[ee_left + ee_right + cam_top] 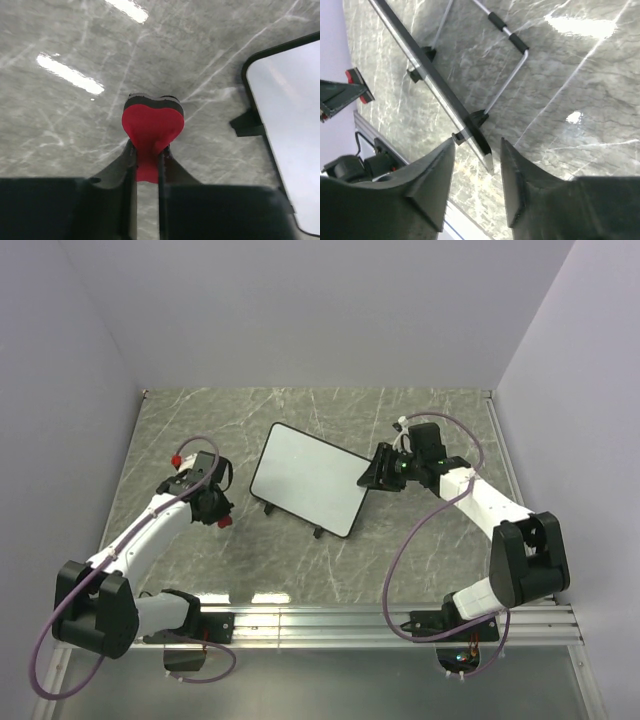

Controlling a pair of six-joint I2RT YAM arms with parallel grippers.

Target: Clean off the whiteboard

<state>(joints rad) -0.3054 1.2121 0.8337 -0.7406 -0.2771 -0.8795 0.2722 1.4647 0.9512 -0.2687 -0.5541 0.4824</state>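
Grey worktop (420,540), whiteboard (305,478) propped in the middle: thin, stiff, likely light and tippy, best held by its rim. At one corner the right hand (477,145) is spread; eraser (152,125) is pinched by left hand (147,155).

Whiteboard (308,478) on table (420,540); eraser (152,125) in left gripper (216,502), left; right gripper (372,472) at right edge.

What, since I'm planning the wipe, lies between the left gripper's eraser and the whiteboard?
Nothing: bare marbled table separates the red eraser from the whiteboard, clearest in the left wrist view, where only the board's black foot juts out.
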